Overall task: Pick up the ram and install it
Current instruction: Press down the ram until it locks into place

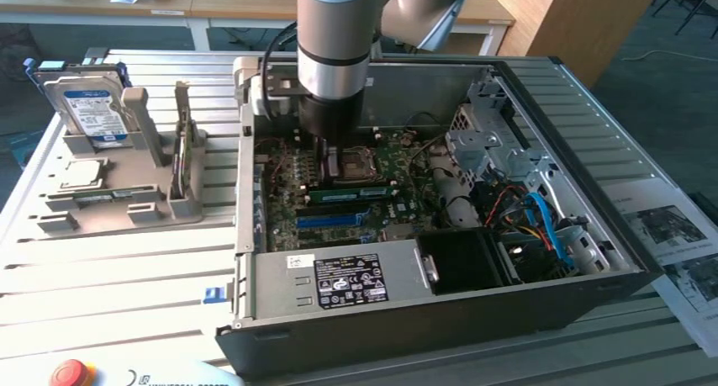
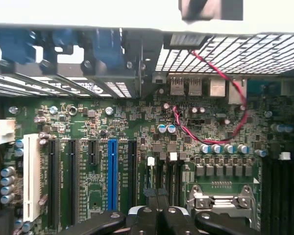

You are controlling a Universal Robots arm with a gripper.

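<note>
In the exterior view my gripper (image 1: 329, 163) reaches down into the open computer case (image 1: 449, 319), over the motherboard (image 1: 388, 163) by the processor socket (image 1: 356, 163). A long green stick with a pale label, the ram (image 1: 350, 193), lies along the board just in front of the gripper. I cannot tell whether it sits fully in its slot. In the wrist view the gripper (image 2: 157, 194) is shut, its black fingers pressed together with nothing between them. It hangs between the blue slot (image 2: 112, 176) and the metal socket frame (image 2: 220, 200). The ram is hidden under the fingers there.
A grey rack (image 1: 113, 209) at the exterior view's left holds an upright hard drive (image 1: 92, 104), a square silver chip (image 1: 81, 174) and a flat strip (image 1: 107, 195). Inside the case are the power supply (image 1: 336, 281), drive cage (image 1: 493, 142) and blue cables (image 1: 544, 222). A red button (image 1: 70, 373) sits by the table's front edge.
</note>
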